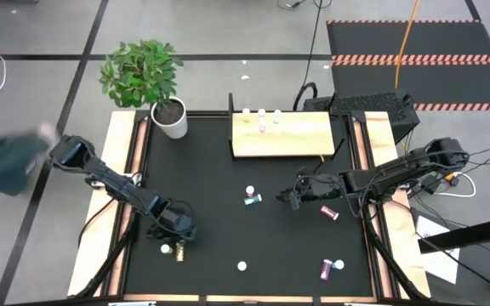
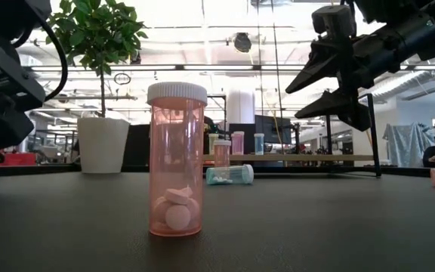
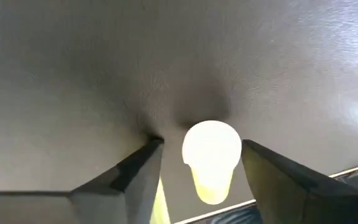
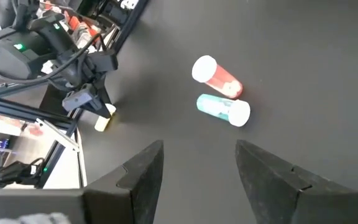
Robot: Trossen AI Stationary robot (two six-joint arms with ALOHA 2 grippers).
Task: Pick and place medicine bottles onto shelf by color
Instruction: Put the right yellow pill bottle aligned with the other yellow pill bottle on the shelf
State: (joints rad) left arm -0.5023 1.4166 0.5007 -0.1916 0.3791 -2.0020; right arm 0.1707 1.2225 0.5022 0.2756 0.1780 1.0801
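Big black tabletop (image 1: 219,212) with a light-wood shelf (image 1: 283,140) at the far edge, three little bottles already standing along its back (image 1: 262,115), and a white plant pot (image 1: 171,119) parked just left of it. Left arm reaching in from the left, left gripper (image 1: 177,238) down low over the near-left part of the tabletop, fingers (image 3: 135,180) spread wide with a yellow-green bottle (image 3: 211,158) sitting between them, white cap up, not pinched. Looks like a second white cap (image 1: 166,249) right beside it in the high view, can't tell more than that. Right arm coming in from the right, right gripper (image 1: 294,194) hovering mid-table, fingers (image 4: 142,174) spread apart and holding nothing. Just ahead of it, a pink bottle (image 4: 216,76) standing and a teal bottle (image 4: 224,111) lying on its side, pretty much touching each other. Another magenta bottle (image 1: 329,212) lying just right of that gripper, one more purple one (image 1: 328,270) on its side near the front-right with a white cap (image 1: 339,265) next to it. Lone pink bottle (image 2: 177,159) standing near the front middle, pills visible inside.
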